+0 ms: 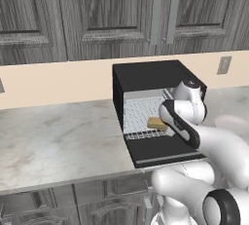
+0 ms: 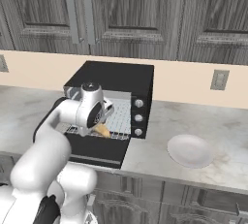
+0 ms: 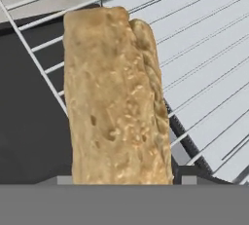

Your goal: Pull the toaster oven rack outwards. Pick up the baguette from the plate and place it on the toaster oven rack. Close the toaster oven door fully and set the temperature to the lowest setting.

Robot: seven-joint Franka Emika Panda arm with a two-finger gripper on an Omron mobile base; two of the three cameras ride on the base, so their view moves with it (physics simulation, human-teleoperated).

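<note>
The black toaster oven stands on the counter with its door dropped flat. Its wire rack is pulled partly out over the door. My gripper hangs just above the rack's front edge, shut on the tan baguette. In the hand view the loaf stretches away from my fingers across the rack bars and the dark door. The round pale plate lies bare to the oven's right.
Three small knobs run down the oven's right front. Dark wood cabinets hang above the counter, and a wall outlet sits behind the plate. Marble countertop stretches left of the oven.
</note>
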